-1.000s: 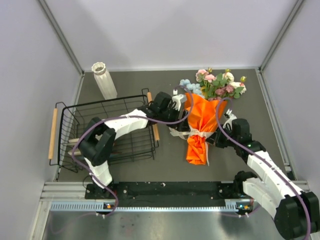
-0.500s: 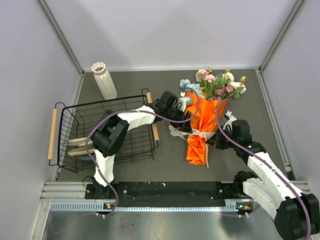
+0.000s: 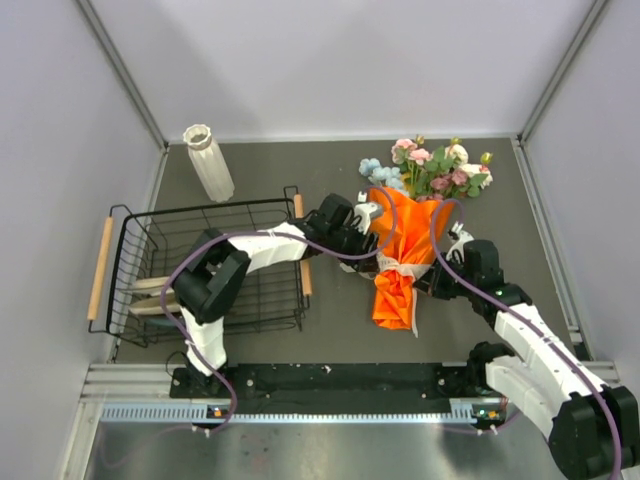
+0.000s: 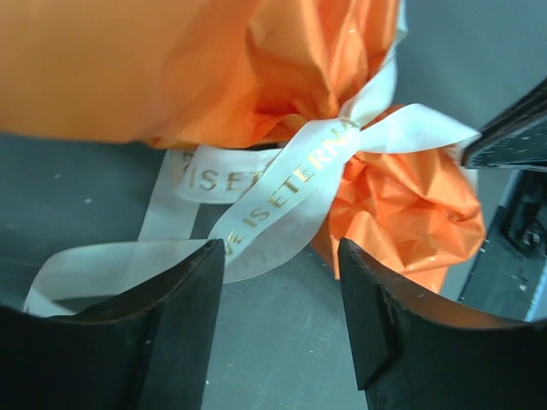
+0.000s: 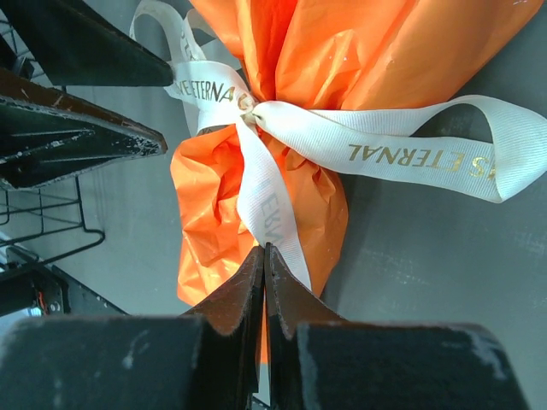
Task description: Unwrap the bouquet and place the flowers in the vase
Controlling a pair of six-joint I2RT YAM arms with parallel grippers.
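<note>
The bouquet [image 3: 405, 240] lies flat on the table in its orange wrap, and its flowers [image 3: 440, 170] point toward the back wall. A cream ribbon [image 4: 291, 184] with gold lettering is knotted round the wrap's waist. My left gripper [image 4: 280, 252] is open just left of the knot, with a ribbon loop lying at its left fingertip and bare table between the jaws. My right gripper [image 5: 263, 249] is shut on a ribbon tail [image 5: 269, 205] that runs down from the knot. The white ribbed vase [image 3: 208, 160] stands upright at the back left.
A black wire dish rack [image 3: 200, 270] with wooden handles sits at the left, under my left forearm. Grey side walls close in the table on both sides. My right arm [image 3: 530, 340] stretches in from the near right corner.
My left gripper has moved down toward the table, and its jaws have narrowed. The right gripper has kept its hold.
</note>
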